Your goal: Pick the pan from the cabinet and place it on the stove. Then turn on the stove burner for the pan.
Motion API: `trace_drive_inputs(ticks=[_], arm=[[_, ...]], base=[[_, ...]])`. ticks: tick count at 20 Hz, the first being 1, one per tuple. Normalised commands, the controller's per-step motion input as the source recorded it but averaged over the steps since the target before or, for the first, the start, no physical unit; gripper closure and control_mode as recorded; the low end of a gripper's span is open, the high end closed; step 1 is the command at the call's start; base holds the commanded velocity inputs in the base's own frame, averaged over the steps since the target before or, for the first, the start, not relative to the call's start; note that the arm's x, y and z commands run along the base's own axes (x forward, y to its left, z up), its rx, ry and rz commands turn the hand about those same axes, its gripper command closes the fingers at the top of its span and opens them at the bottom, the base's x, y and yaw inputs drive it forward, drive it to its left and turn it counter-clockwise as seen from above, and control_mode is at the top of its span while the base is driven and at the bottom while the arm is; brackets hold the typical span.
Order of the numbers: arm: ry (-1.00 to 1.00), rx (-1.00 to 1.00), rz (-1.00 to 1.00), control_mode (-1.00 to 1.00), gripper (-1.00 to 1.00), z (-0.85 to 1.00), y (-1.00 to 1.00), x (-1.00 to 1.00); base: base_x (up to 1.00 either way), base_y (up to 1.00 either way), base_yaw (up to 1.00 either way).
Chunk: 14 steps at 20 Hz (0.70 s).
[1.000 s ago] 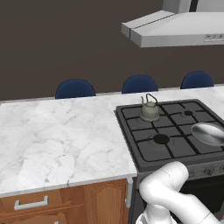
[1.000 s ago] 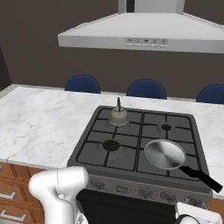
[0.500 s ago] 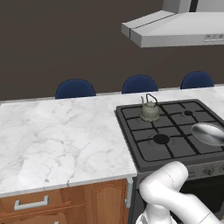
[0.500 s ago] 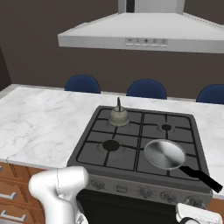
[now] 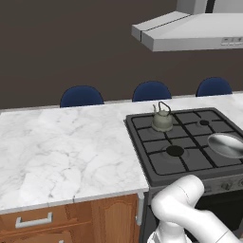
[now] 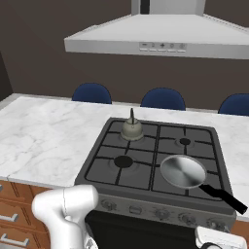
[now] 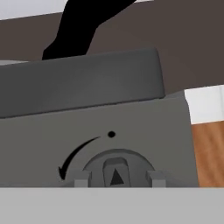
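The silver pan (image 6: 183,171) sits on the front right burner of the black stove (image 6: 146,160), its black handle (image 6: 224,198) sticking out over the front right corner. In the left base view the pan (image 5: 228,144) is cut by the right edge. In the hand view my gripper (image 7: 118,179) is at a round stove knob (image 7: 114,171), with one fingertip (image 7: 81,180) against each side of it. My white hand (image 6: 219,240) sits low in front of the right end of the knob row. The cabinet is in view.
A small grey-green kettle (image 6: 132,130) stands on the back left burner. A white marble counter (image 5: 61,152) stretches left of the stove, with low wooden drawers (image 5: 38,220) beneath. A range hood (image 6: 160,39) hangs above, and blue chair backs (image 6: 163,99) line the far side.
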Motion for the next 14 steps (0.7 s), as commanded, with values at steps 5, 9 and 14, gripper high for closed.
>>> trace_drive_inputs(ticks=[5,9,14], arm=[[-0.01,0.00,0.04,-1.00,1.00,-0.14,0.16,0.15],[0.00,-0.05,0.01,-1.00,1.00,-0.04,0.05,0.00],[-0.06,-0.07,0.00,-1.00,1.00,0.00,0.03,0.00]], base=[[0.00,0.00,0.00],[0.00,0.00,0.00],[0.00,0.00,0.00]])
